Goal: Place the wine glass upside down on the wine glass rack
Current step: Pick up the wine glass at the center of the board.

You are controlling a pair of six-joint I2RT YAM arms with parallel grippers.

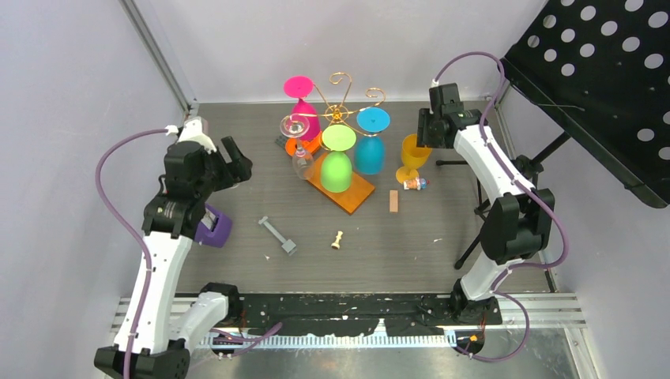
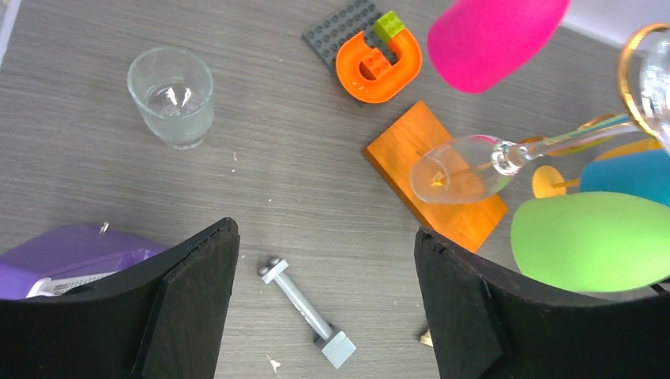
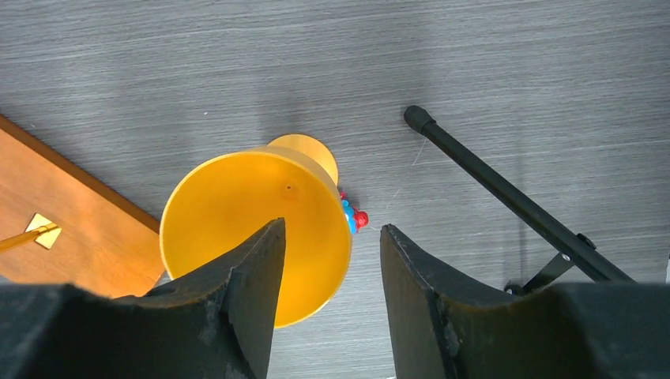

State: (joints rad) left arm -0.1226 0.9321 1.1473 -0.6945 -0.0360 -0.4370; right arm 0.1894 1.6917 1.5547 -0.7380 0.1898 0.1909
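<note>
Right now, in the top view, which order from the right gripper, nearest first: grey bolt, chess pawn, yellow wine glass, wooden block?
1. yellow wine glass, beneath it
2. wooden block, right of centre
3. chess pawn, centre
4. grey bolt, farther left

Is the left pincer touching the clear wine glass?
Apart. The left wrist view shows tabletop and wooden base between the left pincer and the clear wine glass.

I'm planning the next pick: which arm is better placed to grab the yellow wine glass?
Right. Its gripper hangs open just above the yellow wine glass; the left gripper sits beyond the rack.
</note>
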